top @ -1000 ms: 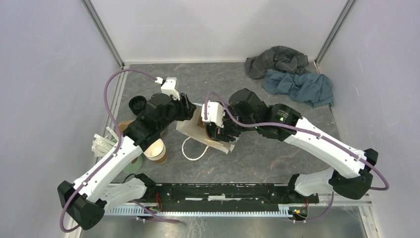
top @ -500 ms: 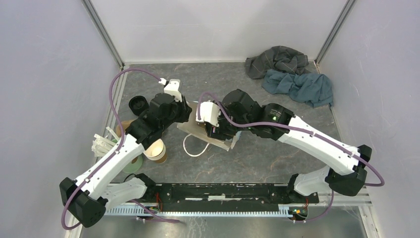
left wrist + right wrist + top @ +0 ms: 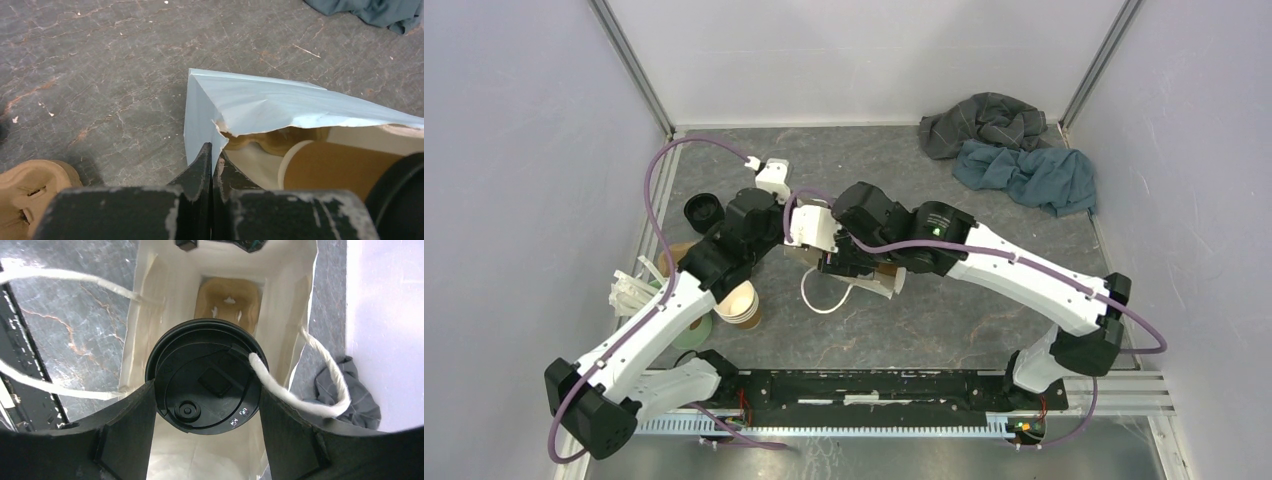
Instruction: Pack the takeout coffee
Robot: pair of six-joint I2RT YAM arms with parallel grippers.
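lidded cup (image 3: 207, 375) 1 | paper bag (image 3: 260, 102) 1 | cloths (image 3: 1029, 172) 2 | cup stack (image 3: 742, 303) 1

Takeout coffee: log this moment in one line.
left gripper: shut on bag | right gripper: shut on takeout coffee | position: partly inside bag

Brown paper cup with round black plastic lid (image 3: 207, 375) is showing black on top and tan on its side. White paper bag (image 3: 150, 300) is reading cream inside. Dark grey table (image 3: 100, 75) is showing rust veining. Far right, a crumpled cloth (image 3: 1034, 178) is showing teal.
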